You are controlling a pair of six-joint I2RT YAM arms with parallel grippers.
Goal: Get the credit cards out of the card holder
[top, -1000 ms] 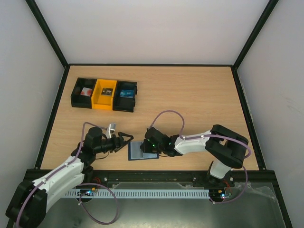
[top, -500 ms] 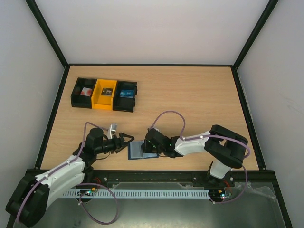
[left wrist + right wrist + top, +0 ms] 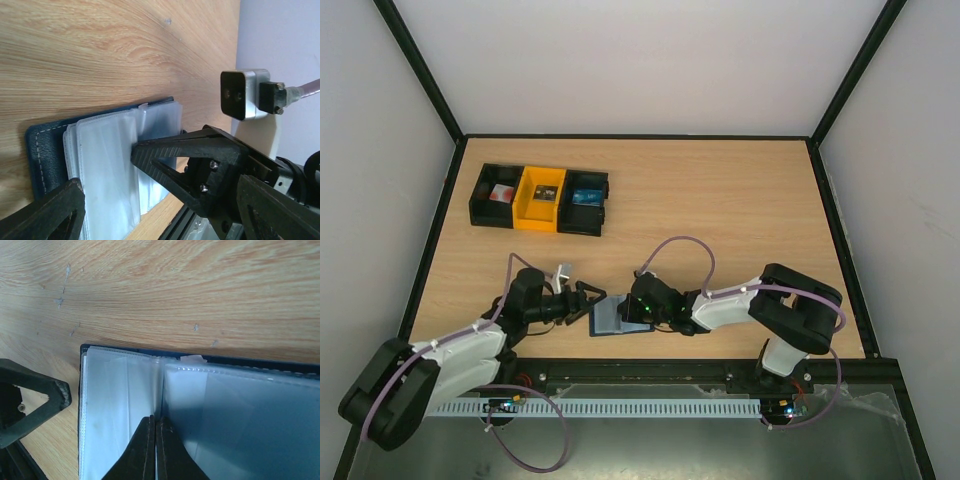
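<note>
Now: card holder (image 3: 618, 317), lying open, near edge of table (image 3: 720, 200), centre. Left gripper (image 3: 592, 300), fingers wide, has closed in from the left to its edge. Right gripper (image 3: 638, 312), fingers pressed together at the fold of the clear sleeves (image 3: 125, 390), unmoved. Three cards out, in the bins

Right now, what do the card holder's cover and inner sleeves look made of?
The card holder cover looks like leather or faux leather: matte navy, with pale stitching along the edge. Its sleeves look like thin flexible plastic: clear to milky, glossy, catching glare.
</note>
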